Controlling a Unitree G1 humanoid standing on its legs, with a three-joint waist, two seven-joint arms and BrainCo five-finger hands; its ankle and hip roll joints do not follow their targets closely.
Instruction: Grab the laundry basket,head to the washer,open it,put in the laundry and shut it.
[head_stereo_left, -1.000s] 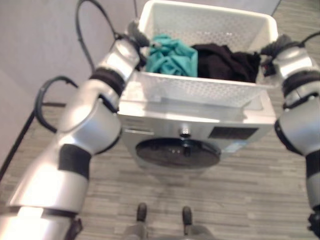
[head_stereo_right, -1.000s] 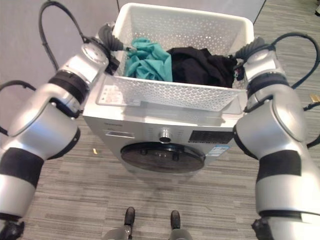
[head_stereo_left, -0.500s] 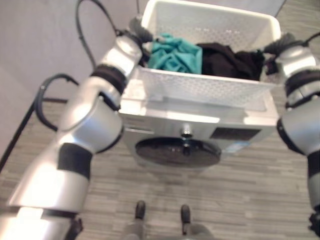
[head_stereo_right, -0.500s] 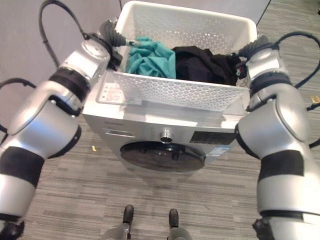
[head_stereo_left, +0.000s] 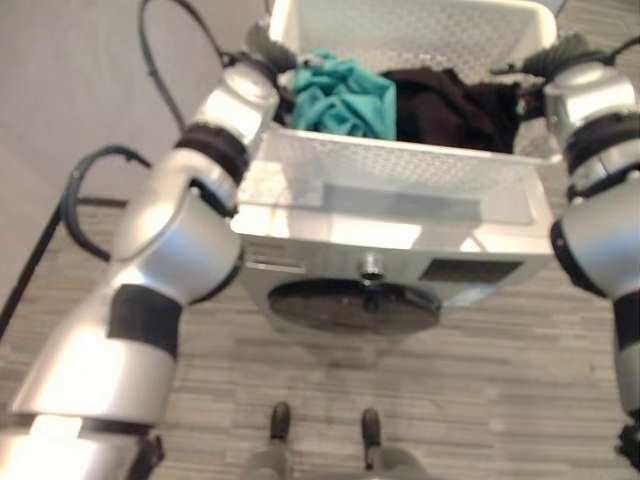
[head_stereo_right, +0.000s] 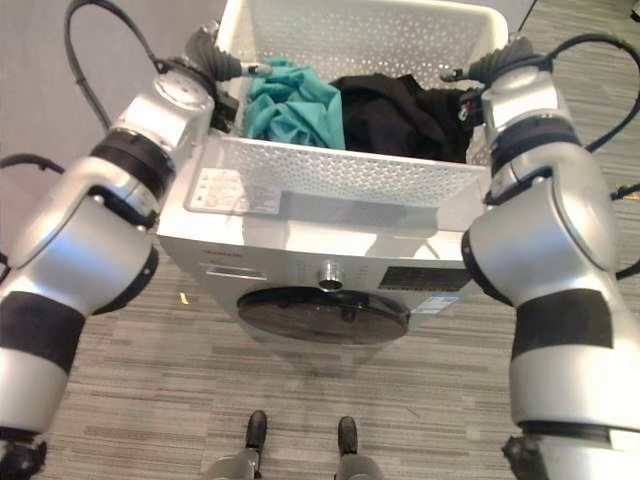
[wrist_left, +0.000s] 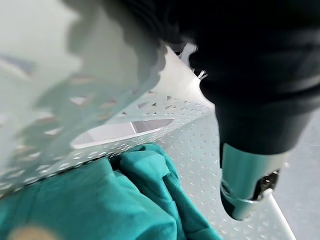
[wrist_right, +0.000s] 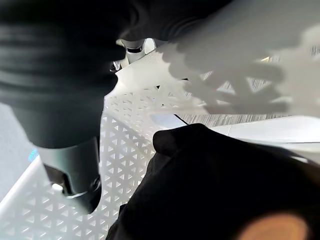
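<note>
I hold a white perforated laundry basket (head_stereo_right: 340, 175) over the top of the silver washer (head_stereo_right: 300, 240). Inside it lie a teal garment (head_stereo_left: 340, 95) on the left and a black garment (head_stereo_left: 445, 105) on the right. My left hand (head_stereo_left: 262, 45) grips the basket's left rim, with its thumb (wrist_left: 250, 185) reaching inside above the teal garment (wrist_left: 100, 200). My right hand (head_stereo_left: 555, 55) grips the right rim, its thumb (wrist_right: 75, 170) inside by the black garment (wrist_right: 215, 185). The washer's round dark door (head_stereo_left: 355, 305) is closed, below a knob (head_stereo_left: 372, 265).
A grey wall (head_stereo_left: 70, 90) stands to the left of the washer. Grey plank floor (head_stereo_left: 450, 400) lies in front of the washer. The washer's dark control panel (head_stereo_right: 430, 275) is to the right of the knob.
Both arms have carried the basket a little farther back over the washer top, so its far rim now leaves the picture. The washer has stayed put.
</note>
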